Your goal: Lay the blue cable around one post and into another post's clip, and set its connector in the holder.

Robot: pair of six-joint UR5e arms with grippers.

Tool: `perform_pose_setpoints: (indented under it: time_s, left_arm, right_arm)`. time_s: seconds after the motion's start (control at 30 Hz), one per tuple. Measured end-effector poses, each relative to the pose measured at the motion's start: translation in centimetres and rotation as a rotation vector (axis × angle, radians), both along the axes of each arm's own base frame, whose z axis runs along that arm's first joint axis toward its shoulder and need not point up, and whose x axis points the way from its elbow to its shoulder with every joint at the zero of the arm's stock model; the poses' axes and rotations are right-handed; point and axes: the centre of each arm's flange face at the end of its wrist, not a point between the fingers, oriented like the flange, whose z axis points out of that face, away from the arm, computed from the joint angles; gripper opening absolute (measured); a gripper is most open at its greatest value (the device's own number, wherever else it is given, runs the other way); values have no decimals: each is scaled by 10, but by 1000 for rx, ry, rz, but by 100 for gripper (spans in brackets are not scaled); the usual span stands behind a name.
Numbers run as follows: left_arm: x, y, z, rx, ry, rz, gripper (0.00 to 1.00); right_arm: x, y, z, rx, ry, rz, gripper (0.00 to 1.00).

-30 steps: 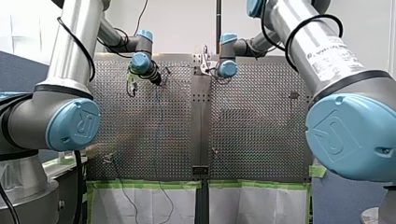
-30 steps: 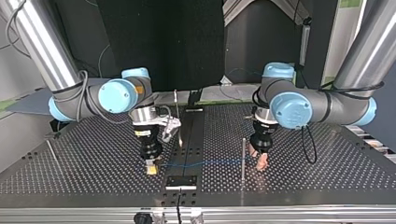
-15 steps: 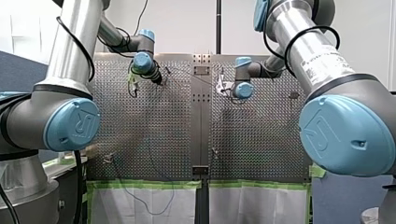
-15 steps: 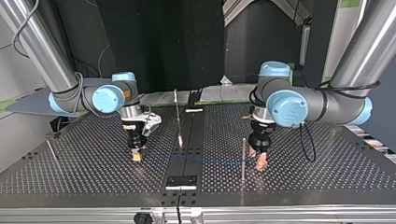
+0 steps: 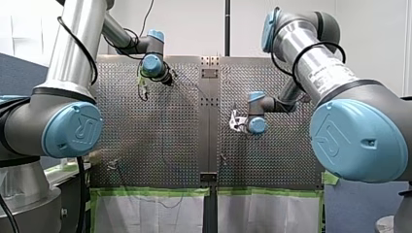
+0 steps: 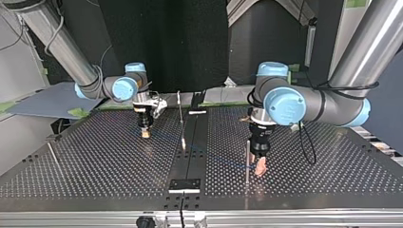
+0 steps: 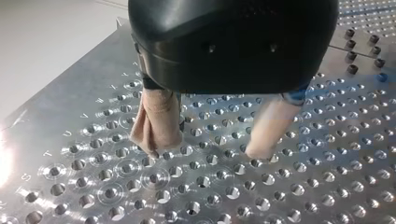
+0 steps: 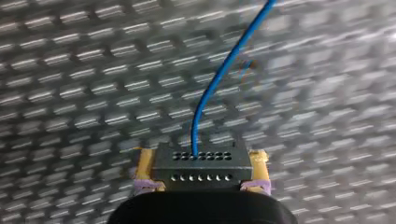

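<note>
Gripping the connector point(image 8: 201, 162) tight between right gripper point(image 6: 145, 135) pads, with blue cable point(image 8: 219, 79) running out ahead. Holding left gripper point(image 7: 207, 153) jaws apart, nothing between them. Looks early-ish: clip and holder not done yet, post point(image 6: 247, 161) wrap unclear.

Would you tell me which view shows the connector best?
The right wrist view: the connector sits close between my right gripper's pads, the cable running out of it. Top view: a speck; front and left wrist views: nothing.
</note>
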Motion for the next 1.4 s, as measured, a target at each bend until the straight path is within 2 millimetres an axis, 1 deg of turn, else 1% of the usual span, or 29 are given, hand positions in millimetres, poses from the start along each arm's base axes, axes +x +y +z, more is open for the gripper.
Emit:
perform_pose_setpoints:
  time_s: [0.03, 0.13, 0.3, 0.43, 0.6, 0.73, 1.0, 1.13, 1.3, 1.4]
  left_arm:
    - [0, 0, 0, 0, 0, 0, 100]
    - [0, 0, 0, 0, 0, 2, 100]
    - [0, 2, 0, 1, 1, 24, 100]
    - [0, 4, 0, 3, 2, 51, 100]
    - [-1, 6, 0, 4, 2, 66, 100]
    - [-1, 6, 0, 4, 2, 68, 100]
    - [-1, 7, -2, 4, 4, 76, 100]
    - [-1, 7, -2, 3, 3, 76, 100]
    - [-1, 6, -2, -3, 1, 75, 100]
    - [-1, 6, -2, -4, 0, 74, 100]
  right_arm:
    - [-1, 2, -12, 10, 4, -2, 0]
    - [-6, 8, -39, 36, 9, -11, 0]
    - [-17, 16, -80, 71, 25, -39, 0]
    - [-27, 28, -119, 110, 31, -55, 0]
    - [-40, 43, -162, 156, 36, -65, 0]
    - [-54, 57, -197, 191, 50, -77, 0]
    - [-83, 81, -252, 250, 74, -97, 0]
    - [-97, 97, -279, 279, 93, -103, 0]
    - [-110, 114, -304, 305, 115, -104, 0]
    - [-116, 119, -317, 308, 118, -104, 0]
